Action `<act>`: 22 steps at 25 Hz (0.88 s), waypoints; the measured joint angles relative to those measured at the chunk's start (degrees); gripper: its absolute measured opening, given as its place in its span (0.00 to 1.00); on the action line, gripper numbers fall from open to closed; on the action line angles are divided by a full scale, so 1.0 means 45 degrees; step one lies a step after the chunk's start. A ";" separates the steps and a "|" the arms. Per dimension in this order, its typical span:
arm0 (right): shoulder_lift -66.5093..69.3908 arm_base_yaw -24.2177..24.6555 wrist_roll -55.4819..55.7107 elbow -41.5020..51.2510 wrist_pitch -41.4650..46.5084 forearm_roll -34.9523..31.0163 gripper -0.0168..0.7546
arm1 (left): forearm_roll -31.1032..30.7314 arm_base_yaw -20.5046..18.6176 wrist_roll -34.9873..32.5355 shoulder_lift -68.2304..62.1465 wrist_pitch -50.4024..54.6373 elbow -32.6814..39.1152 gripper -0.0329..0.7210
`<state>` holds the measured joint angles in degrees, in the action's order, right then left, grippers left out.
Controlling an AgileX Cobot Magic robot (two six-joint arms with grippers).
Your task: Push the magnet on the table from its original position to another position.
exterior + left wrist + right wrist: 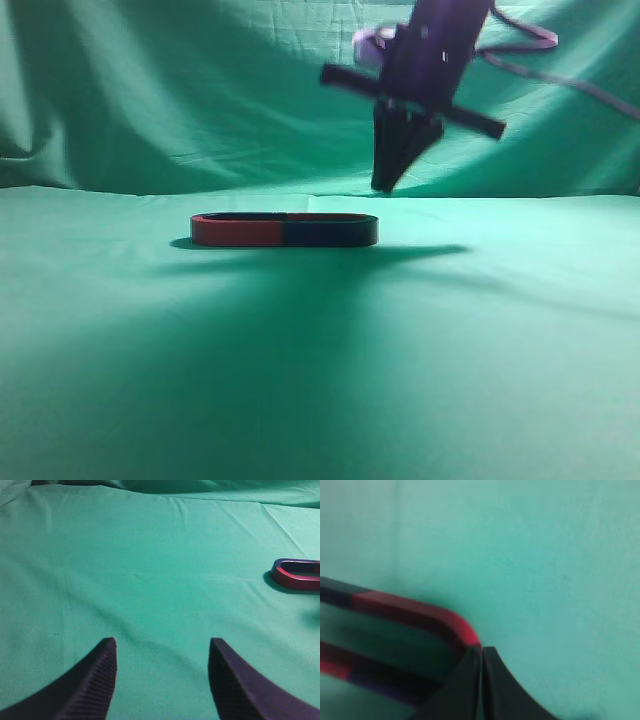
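The magnet (330,233) lies flat on the green table (300,380); it is the dark navy right half of a closed oval. My right gripper (386,184) is shut and empty, its tips pointing down just above and behind the magnet's right end. In the right wrist view the shut tips (481,651) sit at the outer edge of the magnet's curved red rim (420,611); I cannot tell whether they touch. My left gripper (162,642) is open and empty over bare cloth (150,555), far from the magnet.
A same-sized magnet with a red outer side (236,232) forms the oval's left half; its curved end shows in the left wrist view (295,580). The green backdrop (150,90) rises behind the table. Cables (525,45) trail from the right arm.
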<state>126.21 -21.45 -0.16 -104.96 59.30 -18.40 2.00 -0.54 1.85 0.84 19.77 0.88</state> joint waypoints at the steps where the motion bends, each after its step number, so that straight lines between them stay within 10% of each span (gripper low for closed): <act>1: -0.0210 0.0000 0.0000 -0.0253 0.0376 0.0020 0.02 | 0.0000 0.0000 0.0000 0.0000 0.0000 0.0000 0.57; 10: -0.4333 0.0000 0.0357 -0.0974 0.2574 0.2000 0.02 | 0.0000 0.0000 0.0000 0.0000 0.0000 0.0000 0.57; 22: -1.1112 0.0000 0.1716 0.3423 0.2837 0.3918 0.02 | 0.0000 0.0000 0.0000 0.0000 0.0000 0.0000 0.57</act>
<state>76.21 -21.45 7.56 -89.56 72.07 -0.77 2.00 -0.54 1.85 0.84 19.77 0.88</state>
